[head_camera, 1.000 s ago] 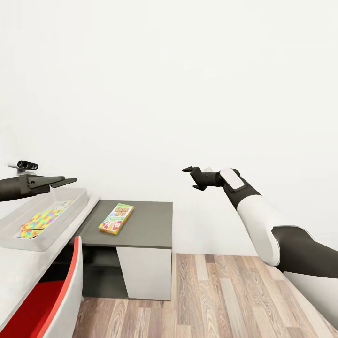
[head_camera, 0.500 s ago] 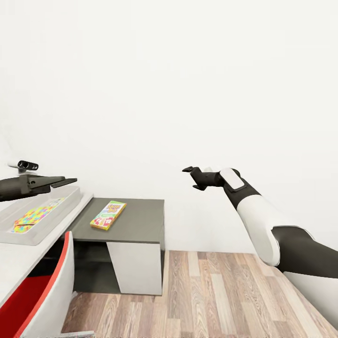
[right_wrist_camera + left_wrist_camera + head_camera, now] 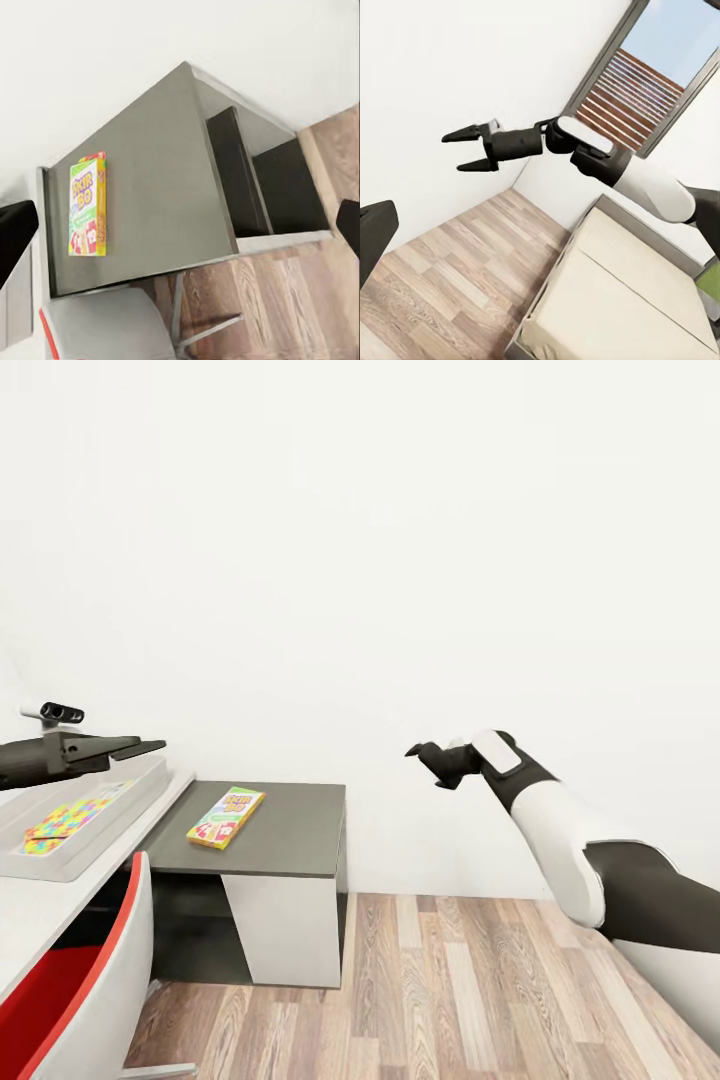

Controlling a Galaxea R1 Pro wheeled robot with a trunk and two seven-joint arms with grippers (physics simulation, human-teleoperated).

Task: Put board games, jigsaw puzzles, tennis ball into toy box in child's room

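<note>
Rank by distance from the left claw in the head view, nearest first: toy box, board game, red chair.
1. Toy box: directly under the left claw, on the pale desk.
2. Board game: to its right, on the lower dark side unit.
3. Red chair: well below, nearest the camera.

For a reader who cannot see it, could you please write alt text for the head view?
A yellow-green board game lies on the dark grey side unit of a pale table, beside a grey toy box holding a jigsaw puzzle. The left gripper hangs over the box; the right gripper is open in mid-air above wooden floor. A red and white chair stands in front.
</note>
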